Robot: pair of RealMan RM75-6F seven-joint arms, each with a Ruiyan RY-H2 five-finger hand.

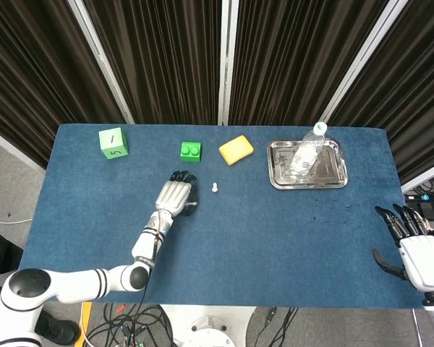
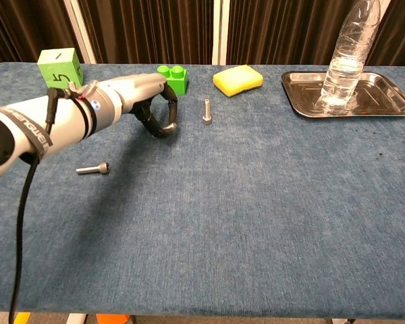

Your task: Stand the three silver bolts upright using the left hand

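Left hand (image 2: pixel 145 101) low over the blue table (image 2: pixel 256 202), palm down, dark fingers (image 2: pixel 163 118) curled in toward the thumb. A bolt sits inside that curl: chest view shows its metal at the dark fingertips closed together just above the cloth. In head view the same hand lies just left of the upright bolt.

Upright bolt (image 2: pixel 206 111) stands on its head, shank up, a little right of the left hand, apart from it, and in front of the yellow sponge (image 2: pixel 237 79). Lying bolt (image 2: pixel 93 169) rests on its side nearer the table front, below the left forearm, head pointing right. A third bolt is in the left hand.

Right hand (image 1: pixel 412 249) off the right table edge, fingers spread and holding nothing.

Green cube (image 2: pixel 59 68) at far left rear. Green brick (image 2: pixel 172 78) just behind the left hand. Metal tray (image 2: pixel 385 101) at right rear, with a clear plastic bottle (image 2: pixel 346 54) standing upright in it
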